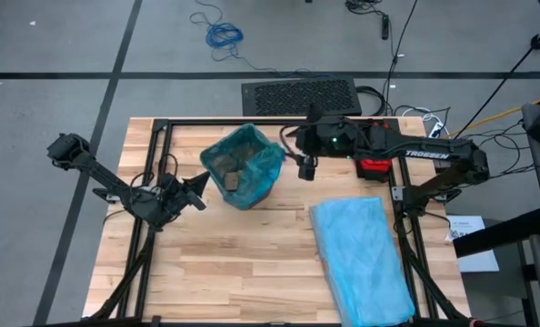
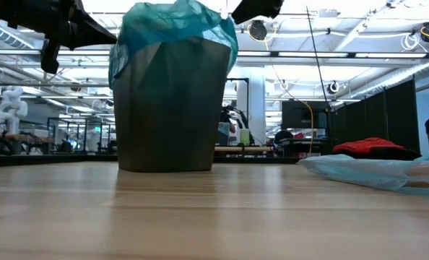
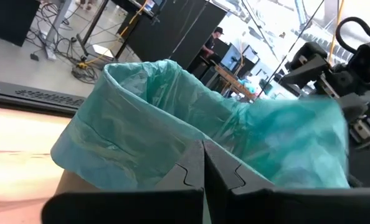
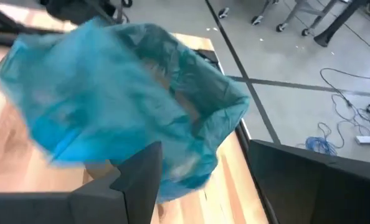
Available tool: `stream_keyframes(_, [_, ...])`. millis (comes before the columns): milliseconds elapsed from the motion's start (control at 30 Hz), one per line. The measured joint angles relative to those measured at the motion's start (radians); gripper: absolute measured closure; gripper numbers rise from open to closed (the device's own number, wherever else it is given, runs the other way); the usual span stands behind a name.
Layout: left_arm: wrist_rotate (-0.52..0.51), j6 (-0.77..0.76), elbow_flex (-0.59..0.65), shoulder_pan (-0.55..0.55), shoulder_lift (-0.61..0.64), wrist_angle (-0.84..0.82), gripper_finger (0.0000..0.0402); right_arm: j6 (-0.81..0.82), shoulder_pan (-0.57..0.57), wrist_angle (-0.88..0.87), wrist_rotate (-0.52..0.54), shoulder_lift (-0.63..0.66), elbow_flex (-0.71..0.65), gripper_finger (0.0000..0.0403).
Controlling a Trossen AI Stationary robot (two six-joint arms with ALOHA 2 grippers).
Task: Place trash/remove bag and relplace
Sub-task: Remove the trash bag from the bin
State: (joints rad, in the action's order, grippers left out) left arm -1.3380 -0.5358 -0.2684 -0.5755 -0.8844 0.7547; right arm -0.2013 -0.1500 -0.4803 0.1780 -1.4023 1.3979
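Note:
A dark bin (image 2: 167, 108) stands upright on the table's far middle, lined with the teal-green bag (image 1: 245, 163), whose rim is folded out over the bin's top. Brown trash wads (image 1: 231, 171) lie inside it. My left gripper (image 1: 205, 184) is shut and level at the bin's left side, its tips at the bag's rim (image 3: 172, 134). My right gripper (image 1: 307, 169) hangs open just right of the bin's top, slanting down. Its fingers (image 4: 141, 177) are spread wide with nothing between them. My left gripper comes level from the table's left, and its shut fingertips (image 3: 203, 152) meet the folded-over rim of the bag (image 3: 186, 149) on the bin's left side. I cannot tell whether any plastic is pinched between them. The bag stays on the bin.
A paler sky-blue bag (image 1: 361, 259) lies flat on the table's right near part. A red glove (image 1: 375, 169) sits under the right arm at the far right. Black frame rails (image 1: 161, 136) border the table. A dark mat (image 1: 299, 94) lies beyond the far edge.

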Motion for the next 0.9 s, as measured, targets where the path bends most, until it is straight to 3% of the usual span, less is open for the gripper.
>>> stream_keyframes(167, [0.000, 0.003, 0.000, 0.000, 0.014, 0.000, 0.0401, 0.123, -0.057, -0.056, -0.002, 0.018, 0.000, 0.0170])
stream_keyframes(333, [0.000, 0.003, -0.001, 0.000, 0.026, 0.000, 0.0401, 0.248, -0.209, -0.134, -0.010, -0.045, 0.000, 0.0180])
stream_keyframes(400, [0.000, 0.003, -0.001, 0.000, 0.028, -0.002, 0.0401, 0.268, -0.281, -0.131, -0.117, -0.094, 0.000, 0.0189])
stream_keyframes(533, [0.021, 0.002, -0.001, 0.000, 0.029, -0.003, 0.0401, 0.345, -0.402, -0.027, -0.491, -0.206, 0.000, 0.0204])
stream_keyframes(633, [0.030, 0.003, -0.001, 0.000, 0.029, -0.003, 0.0401, 0.429, -0.460, 0.090, -0.702, -0.290, 0.000, 0.0208])
stream_keyframes(767, [0.048, 0.023, -0.001, 0.000, 0.029, -0.004, 0.0401, 0.550, -0.501, 0.218, -0.909, -0.397, 0.000, 0.0206])
stream_keyframes(900, [0.053, 0.025, -0.001, 0.000, 0.029, -0.004, 0.0401, 0.647, -0.505, 0.304, -0.995, -0.489, 0.000, 0.0205])
